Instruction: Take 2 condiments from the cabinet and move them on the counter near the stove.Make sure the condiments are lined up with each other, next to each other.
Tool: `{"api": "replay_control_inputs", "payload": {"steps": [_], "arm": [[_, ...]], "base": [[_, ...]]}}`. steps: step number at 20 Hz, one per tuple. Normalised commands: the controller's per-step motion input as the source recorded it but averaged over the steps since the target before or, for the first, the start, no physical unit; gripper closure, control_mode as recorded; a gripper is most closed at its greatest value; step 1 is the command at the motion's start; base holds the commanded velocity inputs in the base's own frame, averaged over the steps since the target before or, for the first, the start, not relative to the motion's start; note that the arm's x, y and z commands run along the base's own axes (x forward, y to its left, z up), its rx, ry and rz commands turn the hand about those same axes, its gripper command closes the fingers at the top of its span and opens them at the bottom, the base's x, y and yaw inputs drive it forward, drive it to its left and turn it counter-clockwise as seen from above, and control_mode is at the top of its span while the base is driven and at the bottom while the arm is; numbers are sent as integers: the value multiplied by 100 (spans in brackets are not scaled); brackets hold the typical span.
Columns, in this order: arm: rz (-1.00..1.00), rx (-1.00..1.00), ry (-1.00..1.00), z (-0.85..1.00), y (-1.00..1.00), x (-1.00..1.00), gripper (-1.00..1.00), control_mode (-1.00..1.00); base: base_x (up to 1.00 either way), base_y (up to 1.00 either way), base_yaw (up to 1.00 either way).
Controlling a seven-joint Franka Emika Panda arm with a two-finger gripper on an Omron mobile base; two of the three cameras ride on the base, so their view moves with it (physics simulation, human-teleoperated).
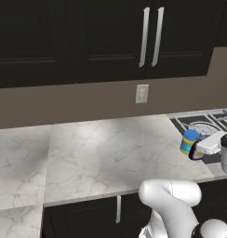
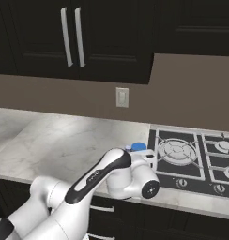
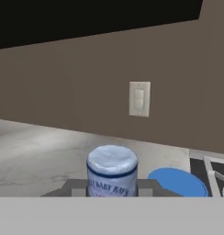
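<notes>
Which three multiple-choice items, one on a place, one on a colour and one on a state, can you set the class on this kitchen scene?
1. Where does the jar stand?
A. On the counter, at the edge of the stove
B. On a cabinet shelf
C. In a drawer

2. What colour is the jar's lid?
A. Red
B. White
C. Blue

3. What state is the pincer in?
A. Open and empty
B. Shut on the bottle
C. Shut on the jar

Key:
1 A: both base views show the jar on the marbled top beside the cooktop.
2 C: the lid is blue in all three views.
3 B: the hand view shows the bottle between the fingers, with the jar off to one side.
</notes>
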Motion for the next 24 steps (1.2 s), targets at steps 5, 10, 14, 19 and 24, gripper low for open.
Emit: {"api": "replay_control_inputs", "payload": {"steps": [5, 10, 14, 19, 24], "arm": [[0, 0, 0, -6, -16, 12, 100, -100], [0, 0, 0, -12, -17, 15, 100, -100], [0, 0, 0, -14, -15, 15, 100, -100], [0, 0, 0, -15, -13, 19, 100, -100], [0, -1, 0, -18, -5, 21, 100, -100]], "base": [[0, 0, 0], [0, 0, 0], [0, 0, 0], [0, 0, 0], [0, 0, 0]]}}
